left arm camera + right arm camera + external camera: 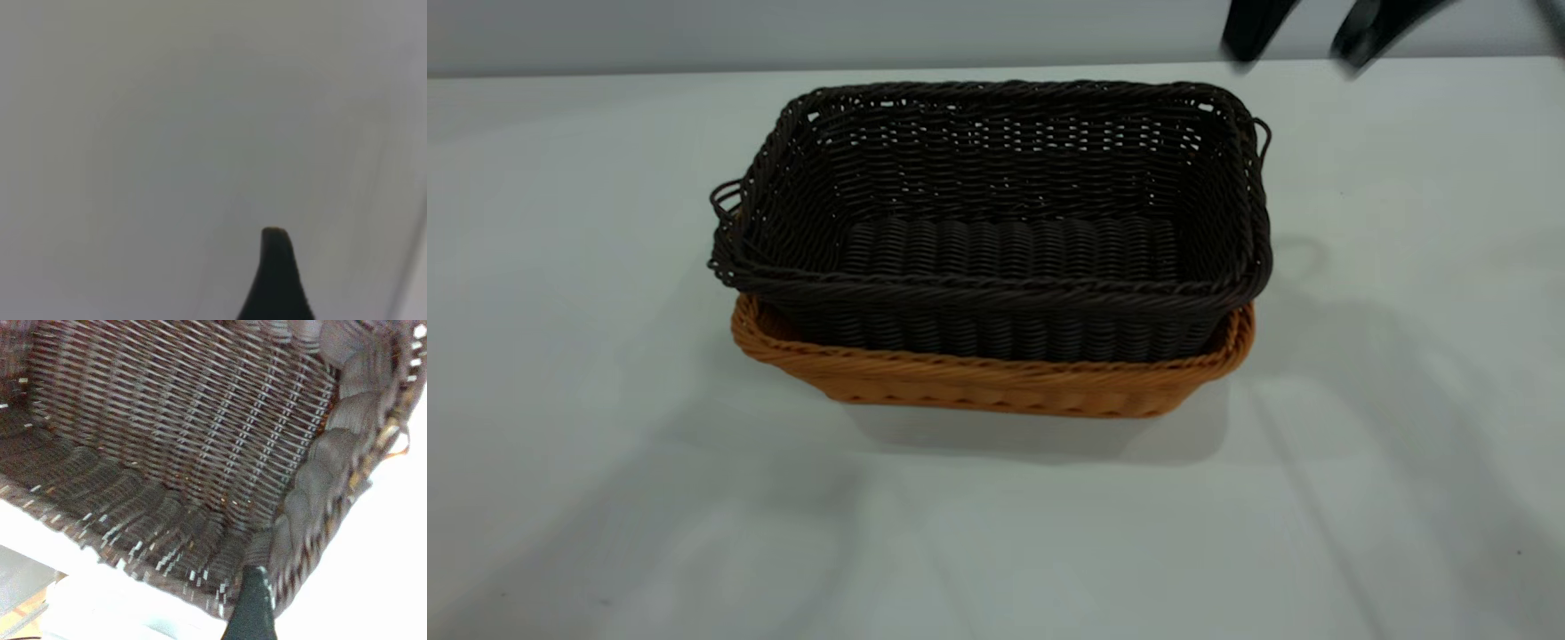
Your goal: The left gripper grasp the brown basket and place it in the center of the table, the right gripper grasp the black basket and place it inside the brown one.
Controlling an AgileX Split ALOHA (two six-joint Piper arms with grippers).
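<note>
Bare white lab table (605, 444)

Right claw (1303, 40) hovering above the black basket's (996, 222) far right corner, fingers spread; left claw (277, 280) barely showing.

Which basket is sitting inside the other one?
The dark brown-black woven wicker basket sits inside the orange-tan woven wicker basket, whose rim shows beneath it.
</note>
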